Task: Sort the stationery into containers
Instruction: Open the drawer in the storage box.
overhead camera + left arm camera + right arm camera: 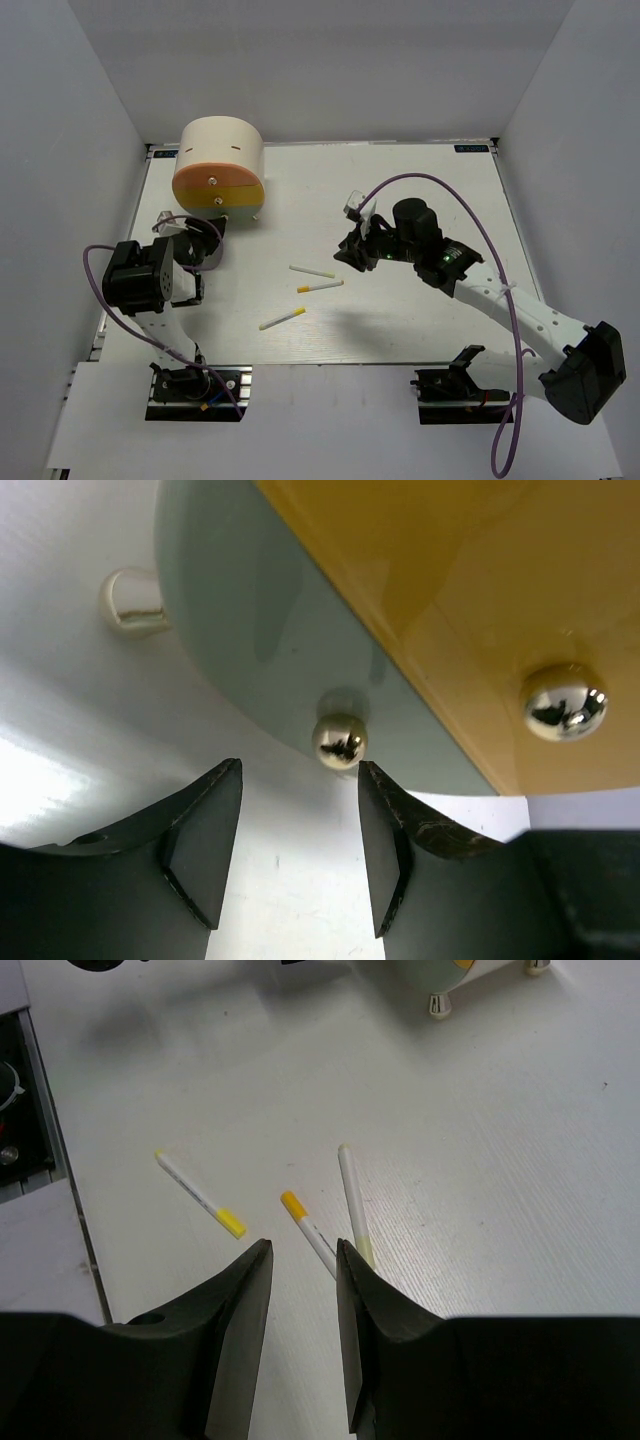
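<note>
Chrome knob (340, 740) mid-frame: our left gripper (300, 780) gapes before it for drawer (250, 610) pull; right gripper (303, 1260) empty, parted, over sticks (353, 1200).

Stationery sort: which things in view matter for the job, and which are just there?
Job: drum organiser; far stick; middle stick; near stick.
Not job: purple cable; table.

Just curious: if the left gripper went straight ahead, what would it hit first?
Probably the small shiny knob on the organiser, which sits just ahead between the left gripper's open fingers; depth is unclear.
</note>
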`<state>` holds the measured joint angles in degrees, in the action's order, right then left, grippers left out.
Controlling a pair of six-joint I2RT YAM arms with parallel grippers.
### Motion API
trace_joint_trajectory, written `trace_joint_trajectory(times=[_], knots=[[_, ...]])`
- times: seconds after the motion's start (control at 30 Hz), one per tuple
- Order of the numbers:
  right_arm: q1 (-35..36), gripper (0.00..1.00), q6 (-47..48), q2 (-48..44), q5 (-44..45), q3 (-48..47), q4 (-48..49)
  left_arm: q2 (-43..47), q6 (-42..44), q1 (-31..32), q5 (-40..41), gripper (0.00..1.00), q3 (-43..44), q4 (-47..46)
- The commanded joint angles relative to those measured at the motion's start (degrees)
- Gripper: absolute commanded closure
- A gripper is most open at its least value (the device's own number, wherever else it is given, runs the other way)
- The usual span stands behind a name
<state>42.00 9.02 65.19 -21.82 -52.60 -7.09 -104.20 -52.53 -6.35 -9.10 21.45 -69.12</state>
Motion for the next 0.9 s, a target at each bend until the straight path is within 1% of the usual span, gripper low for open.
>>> trace_joint_trajectory(times=[0.0,0.27,0.43,0.5,0.7,0.87], knots=[[-0.1,0.62,0.7,0.7,-0.6,0.3,1.6,-0.6,-0.7,-0.6,-1.1,0.41,2.1,-3.5],[-0.1,0.62,0.9,1.4,-0.3,0.2,1.4,-3.7,-0.7,-1.1,-2.1,0.41,4.6,-3.5],[0.0,0.62,1.0,1.7,-0.1,0.1,1.6,-5.8,-1.3,-1.1,-2.7,0.44,5.8,-4.7],[-0.1,0.62,1.0,1.8,0.0,0.2,1.4,-6.5,-1.3,-1.1,-3.2,0.44,6.3,-5.2],[-0.2,0.62,1.2,2.0,0.2,0.1,1.6,-7.6,-1.8,-0.6,-3.7,0.51,7.4,-5.8],[-0.1,0.62,1.2,2.1,0.0,0.0,1.6,-8.7,-2.4,-0.6,-4.3,0.60,6.2,-7.7]])
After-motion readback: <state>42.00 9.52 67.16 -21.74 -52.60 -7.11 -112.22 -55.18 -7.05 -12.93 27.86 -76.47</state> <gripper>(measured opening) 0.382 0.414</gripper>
